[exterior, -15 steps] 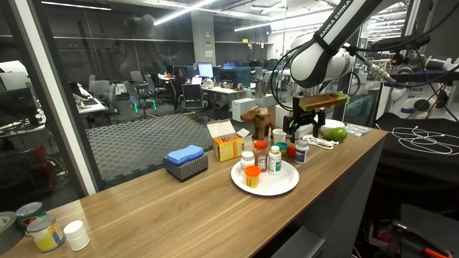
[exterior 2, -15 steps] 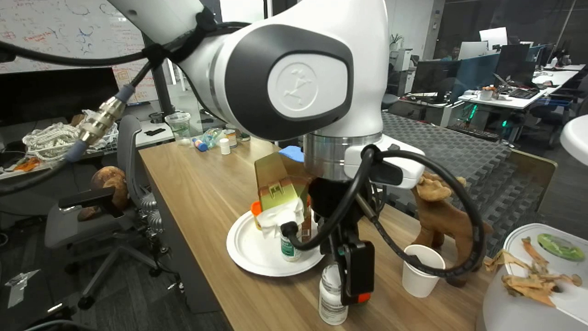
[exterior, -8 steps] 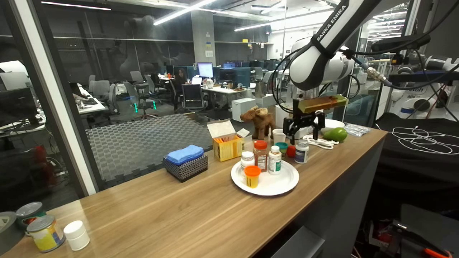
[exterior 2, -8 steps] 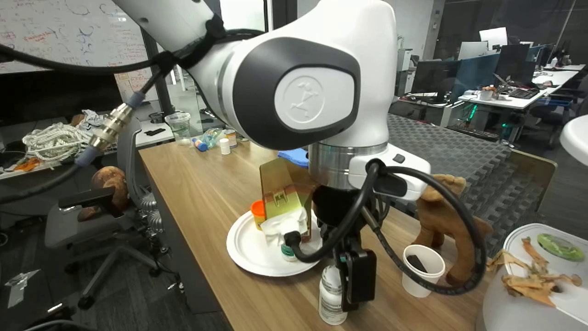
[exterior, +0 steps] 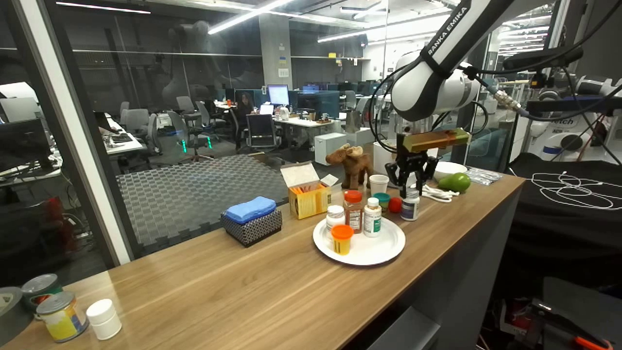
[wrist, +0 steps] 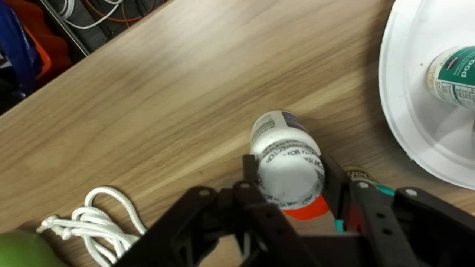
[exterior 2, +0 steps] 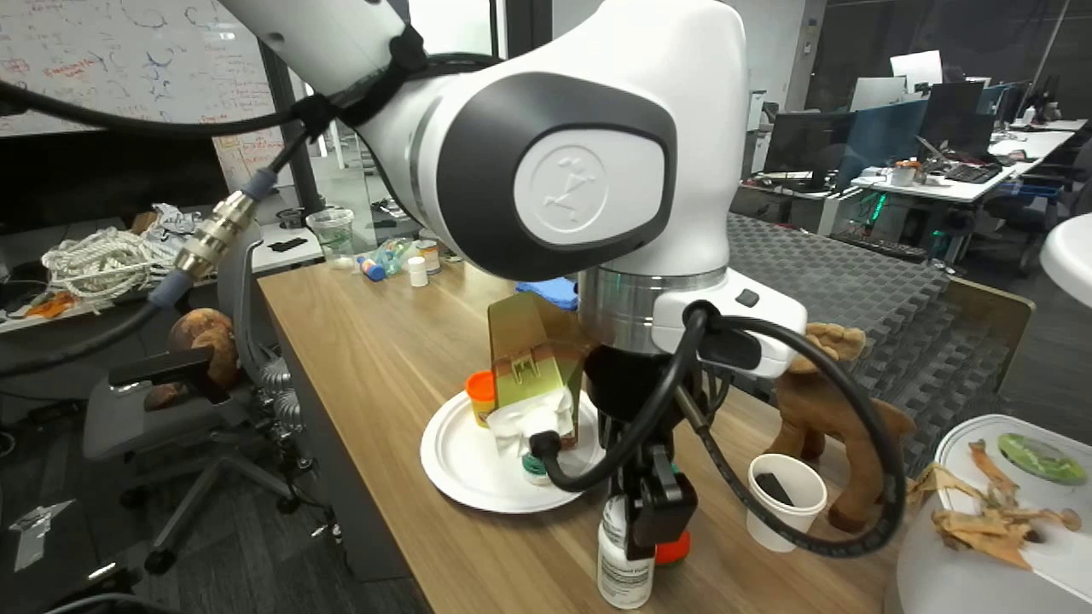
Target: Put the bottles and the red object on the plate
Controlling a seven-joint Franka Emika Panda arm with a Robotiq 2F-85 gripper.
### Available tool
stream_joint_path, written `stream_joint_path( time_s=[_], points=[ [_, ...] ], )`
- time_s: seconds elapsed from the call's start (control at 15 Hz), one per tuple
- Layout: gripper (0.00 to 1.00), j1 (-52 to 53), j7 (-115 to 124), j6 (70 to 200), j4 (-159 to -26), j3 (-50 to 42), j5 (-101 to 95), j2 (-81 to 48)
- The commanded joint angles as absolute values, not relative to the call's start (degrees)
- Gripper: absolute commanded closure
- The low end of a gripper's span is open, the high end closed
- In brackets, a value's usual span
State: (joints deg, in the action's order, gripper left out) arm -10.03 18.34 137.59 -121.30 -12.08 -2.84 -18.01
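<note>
White cylindrical bottle point(wrist: 287, 159) is pinched by gripper point(wrist: 290, 167), squat red piece point(exterior: 394, 205) beside; left in an exterior view, round plate point(exterior: 376, 253) is loaded with capped bottles point(exterior: 372, 221).

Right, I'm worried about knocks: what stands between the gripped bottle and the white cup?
In an exterior view, the red object stands between them, nearer the bottle.
</note>
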Motion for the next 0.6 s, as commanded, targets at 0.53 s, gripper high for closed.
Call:
stream_joint_path(
  time_s=[0.53],
  points=[
    [0.80,-6.69,21.93,125.66,-125.99,-11.51,-4.83,-4.61]
  ],
)
